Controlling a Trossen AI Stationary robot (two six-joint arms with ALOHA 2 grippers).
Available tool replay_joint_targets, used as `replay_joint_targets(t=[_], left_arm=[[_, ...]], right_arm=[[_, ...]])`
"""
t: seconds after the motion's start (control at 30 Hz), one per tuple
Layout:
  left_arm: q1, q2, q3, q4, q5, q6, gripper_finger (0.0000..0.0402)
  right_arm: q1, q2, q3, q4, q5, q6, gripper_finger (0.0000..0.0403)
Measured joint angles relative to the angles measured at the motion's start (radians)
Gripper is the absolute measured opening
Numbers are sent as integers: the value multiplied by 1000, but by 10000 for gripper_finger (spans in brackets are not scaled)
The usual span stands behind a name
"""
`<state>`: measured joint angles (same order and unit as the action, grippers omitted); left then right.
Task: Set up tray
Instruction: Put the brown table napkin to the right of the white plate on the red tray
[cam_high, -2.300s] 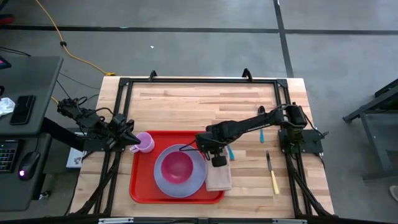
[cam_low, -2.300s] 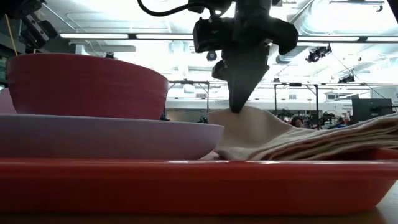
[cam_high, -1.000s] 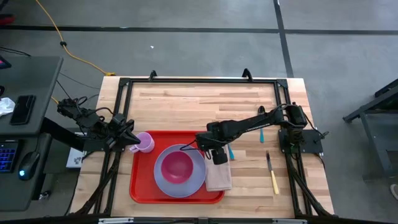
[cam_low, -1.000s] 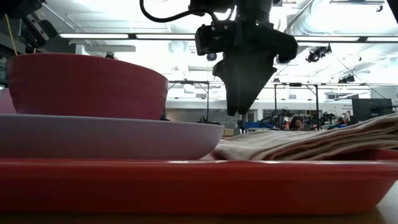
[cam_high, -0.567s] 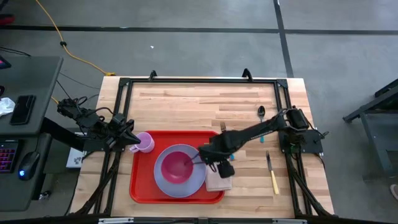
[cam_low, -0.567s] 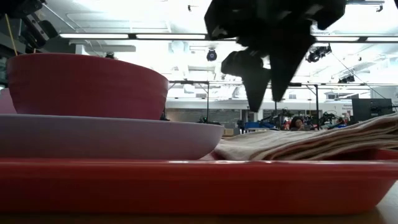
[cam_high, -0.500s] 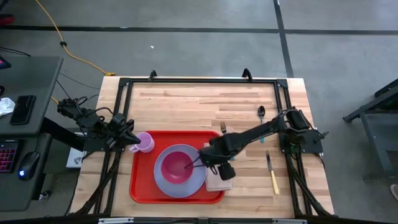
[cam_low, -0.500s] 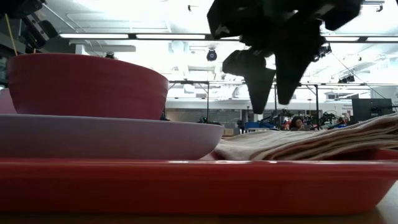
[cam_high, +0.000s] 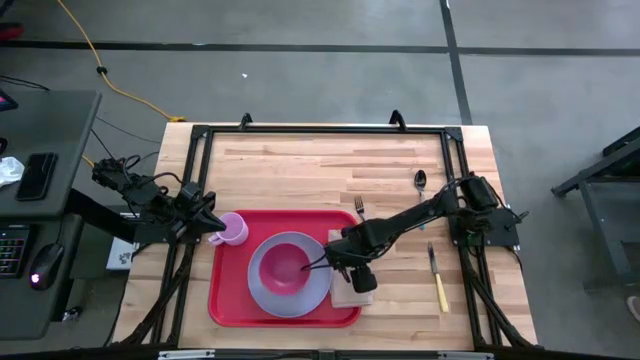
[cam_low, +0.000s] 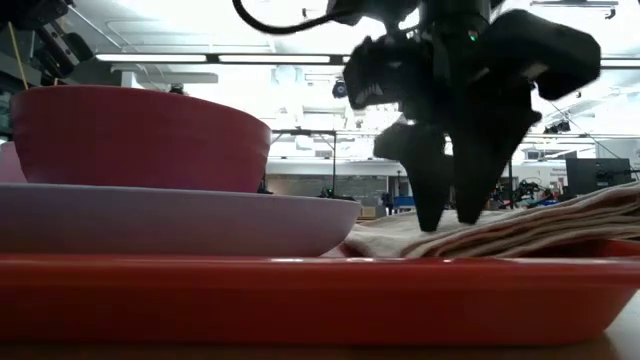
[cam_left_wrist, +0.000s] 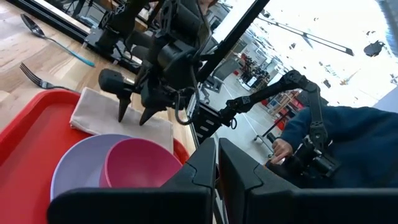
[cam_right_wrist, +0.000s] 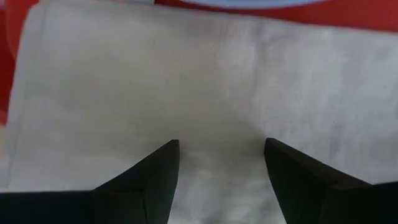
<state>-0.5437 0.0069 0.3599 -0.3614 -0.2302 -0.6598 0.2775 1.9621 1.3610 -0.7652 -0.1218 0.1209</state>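
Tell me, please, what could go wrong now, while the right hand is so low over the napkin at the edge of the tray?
1. The open right hand stands with its fingertips at the tan folded cloth napkin; closing may bunch it up.
2. The napkin overhangs the rim of the large flat red plastic tray; a pull might drag it off.
3. The round lavender plastic plate holding the dark pink bowl lies close beside; a sideways move could nudge it.

Grey concrete floor (cam_high: 300, 60) — bright ceiling lights (cam_low: 250, 58)
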Motion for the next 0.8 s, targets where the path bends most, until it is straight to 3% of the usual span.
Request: replay_joint_targets(t=[0.8], left_arm=[[0, 0, 0, 1, 0, -3, 49]], right_arm=[[-2, 10, -36, 134, 37, 36, 215]])
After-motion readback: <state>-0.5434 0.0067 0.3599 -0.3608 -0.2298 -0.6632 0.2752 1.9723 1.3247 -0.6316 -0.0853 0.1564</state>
